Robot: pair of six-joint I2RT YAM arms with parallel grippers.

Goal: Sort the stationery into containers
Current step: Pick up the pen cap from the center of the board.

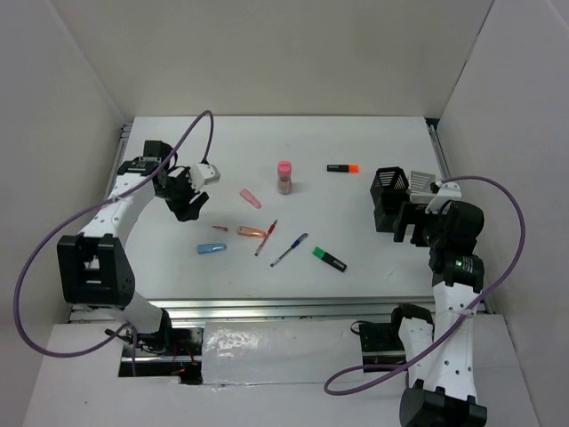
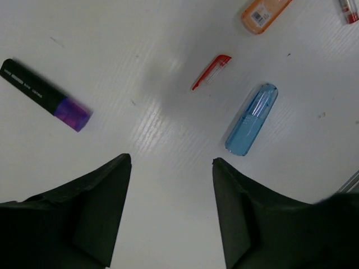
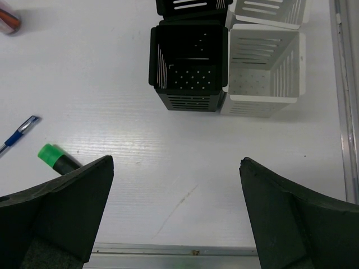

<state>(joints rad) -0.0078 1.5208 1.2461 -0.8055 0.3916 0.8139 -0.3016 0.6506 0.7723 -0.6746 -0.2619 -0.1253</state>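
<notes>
In the top view the stationery lies mid-table: a pink-capped cylinder [image 1: 284, 176], an orange/black highlighter [image 1: 342, 168], a pink cap [image 1: 250, 197], an orange cap [image 1: 252, 231], a blue cap [image 1: 212, 248], a red pen [image 1: 266, 237], a blue pen [image 1: 290, 249] and a green/black highlighter [image 1: 329, 258]. My left gripper [image 1: 188, 206] is open and empty above the table. Its wrist view [image 2: 171, 162] shows a purple/black highlighter [image 2: 45, 95], a small red clip [image 2: 211, 72], the blue cap [image 2: 252, 119] and the orange cap [image 2: 263, 12]. My right gripper [image 1: 407, 229] [image 3: 176, 162] is open and empty, just in front of the black mesh cup [image 3: 189, 66] and the white container [image 3: 263, 70].
More black [image 3: 190, 5] and white [image 3: 269, 11] slotted walls stand behind that pair. The green highlighter [image 3: 56, 158] and the blue pen's tip [image 3: 17, 134] lie left of the right gripper. A metal rail [image 3: 342, 101] runs along the table's right edge. Walls enclose the table.
</notes>
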